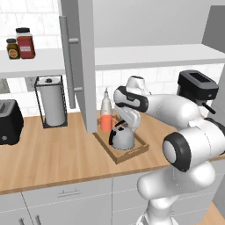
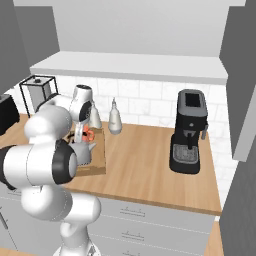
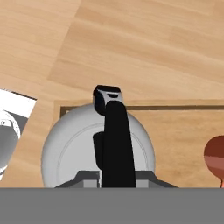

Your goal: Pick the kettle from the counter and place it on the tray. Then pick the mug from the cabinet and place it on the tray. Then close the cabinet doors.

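Observation:
The silver-grey kettle sits in the near end of the brown wooden tray on the counter. My gripper comes straight down on it, shut with the kettle's black handle between the fingers. The orange-red mug stands in the tray's far end, just behind the kettle. Both cabinet doors hang open: the left one juts out over the counter, the right one is at the right edge. The cabinet's white shelf is bare in the middle.
Two slim white-grey bottles stand behind the tray. A black coffee machine is to the right. A paper-towel holder and a black toaster stand to the left. Two lidded jars sit on the left shelf.

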Available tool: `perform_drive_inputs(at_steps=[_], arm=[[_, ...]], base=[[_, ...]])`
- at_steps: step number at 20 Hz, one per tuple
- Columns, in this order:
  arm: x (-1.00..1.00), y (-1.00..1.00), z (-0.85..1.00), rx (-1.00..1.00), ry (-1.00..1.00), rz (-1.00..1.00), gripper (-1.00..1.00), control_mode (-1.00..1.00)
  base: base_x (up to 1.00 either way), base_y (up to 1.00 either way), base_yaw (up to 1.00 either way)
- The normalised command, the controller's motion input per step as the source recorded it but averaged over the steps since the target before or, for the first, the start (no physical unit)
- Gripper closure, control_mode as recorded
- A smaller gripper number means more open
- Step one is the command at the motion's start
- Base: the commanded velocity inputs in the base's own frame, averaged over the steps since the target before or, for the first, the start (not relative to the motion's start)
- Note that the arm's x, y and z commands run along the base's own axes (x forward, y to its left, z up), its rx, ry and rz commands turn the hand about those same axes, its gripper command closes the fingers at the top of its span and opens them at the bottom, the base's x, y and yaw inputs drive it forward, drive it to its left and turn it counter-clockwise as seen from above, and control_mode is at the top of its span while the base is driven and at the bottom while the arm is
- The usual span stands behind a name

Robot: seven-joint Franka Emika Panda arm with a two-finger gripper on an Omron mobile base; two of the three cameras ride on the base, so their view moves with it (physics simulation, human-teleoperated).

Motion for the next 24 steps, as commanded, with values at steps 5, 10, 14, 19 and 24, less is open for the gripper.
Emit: perform_drive_inputs(at_steps=[5,10,14,19,24], arm=[[0.02,0.0,-0.02,0.0,-0.05,0.01,1.0,-1.0],[0.0,-0.01,-0.02,0.0,-0.05,0.0,1.0,-1.0],[0.0,0.0,-0.14,0.0,0.0,0.0,1.0,-1.0],[0.0,0.0,-0.18,0.0,0.0,0.0,-1.0,-1.0],[0.0,-0.02,-0.02,0.0,0.0,0.0,-1.0,-1.0]], base=[[0.0,0.0,0.0],[0.0,0.0,0.0],[0.0,0.0,0.0],[0.0,0.0,0.0],[0.0,0.0,0.0]])
